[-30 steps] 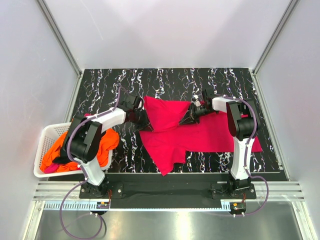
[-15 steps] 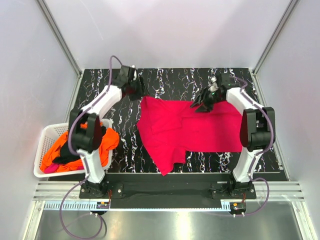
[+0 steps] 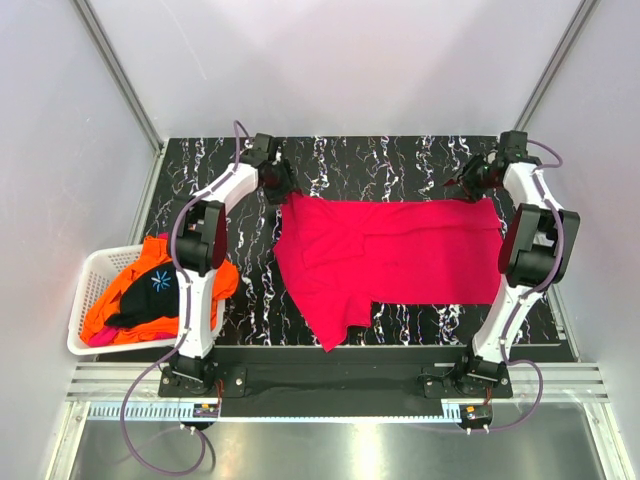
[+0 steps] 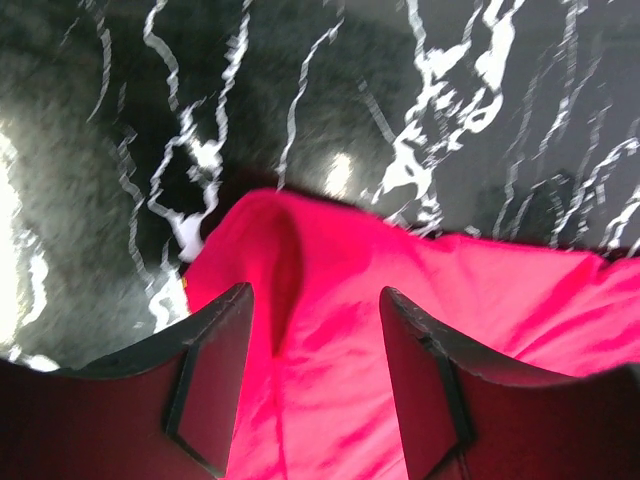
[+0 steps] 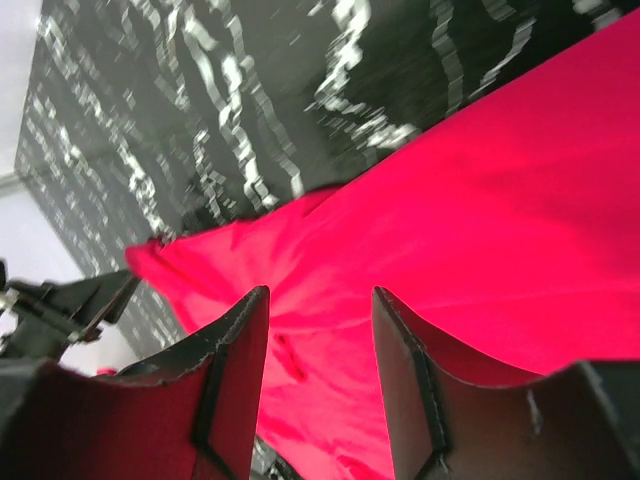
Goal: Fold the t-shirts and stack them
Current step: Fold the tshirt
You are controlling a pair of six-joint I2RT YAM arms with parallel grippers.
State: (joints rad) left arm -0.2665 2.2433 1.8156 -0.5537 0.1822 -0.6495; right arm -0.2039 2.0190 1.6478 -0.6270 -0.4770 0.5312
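Most of the marbled table [image 3: 400,160] at centre frame now bears the magenta-red t-shirt [image 3: 400,250], drawn in at its right end from a second ago and seemingly ready for folding, with the left gripper [image 3: 280,187] and right gripper [image 3: 470,185] released over its upper corners.

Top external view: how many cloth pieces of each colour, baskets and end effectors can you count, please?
magenta-red t-shirt: 1
orange garment: 1
black garment: 1
pink garment: 1
white slatted basket: 1
left end effector and right end effector: 2
Total: 7
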